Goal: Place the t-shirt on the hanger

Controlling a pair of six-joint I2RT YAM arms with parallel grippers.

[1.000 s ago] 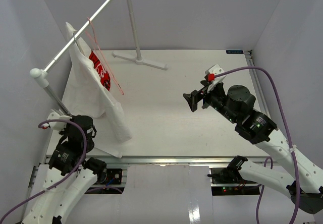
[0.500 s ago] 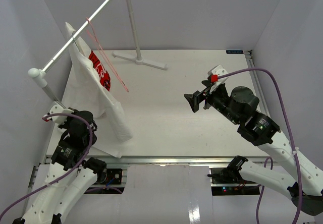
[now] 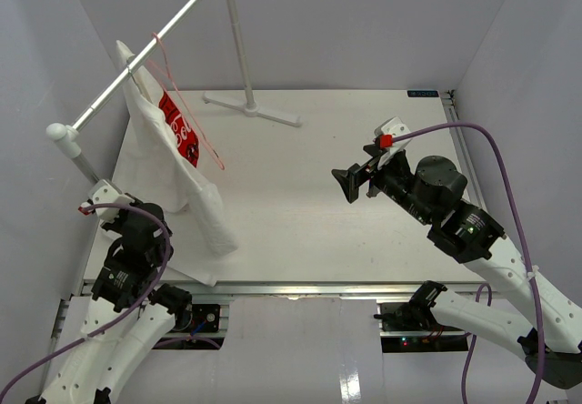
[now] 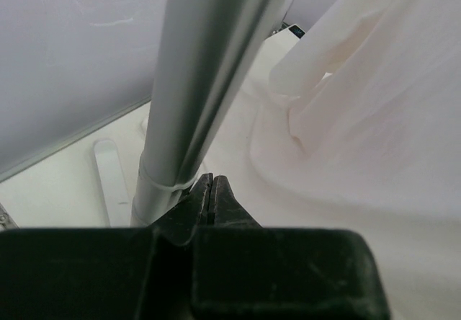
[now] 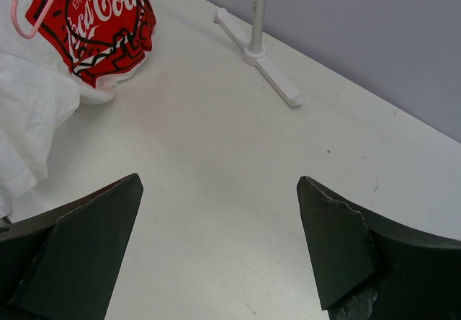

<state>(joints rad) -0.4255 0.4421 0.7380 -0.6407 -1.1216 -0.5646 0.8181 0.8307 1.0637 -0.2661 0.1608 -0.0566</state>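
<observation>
The white t-shirt (image 3: 186,190) hangs from the rail (image 3: 186,15) at the left, red logo patch (image 3: 179,131) facing the table, its hem resting on the tabletop. It also shows in the left wrist view (image 4: 374,118) and the right wrist view (image 5: 36,111). The beige hanger is hidden; only the cloth's shoulder peak shows at the rail. My left gripper (image 4: 211,190) is shut and empty, raised beside the rail's near post (image 4: 194,82), close to the shirt's side. My right gripper (image 3: 350,184) is open and empty above the table's middle right; its open jaws (image 5: 220,183) face the shirt.
A thin pink-red wire hanger (image 3: 186,117) hangs on the rail in front of the shirt and shows in the right wrist view (image 5: 32,10). The rail's far post stands on a white foot (image 3: 255,108). Grey walls close in on both sides.
My left arm has shifted slightly left and up. The pink wire hanger swings a little. My right arm shifted slightly right, then held still.
</observation>
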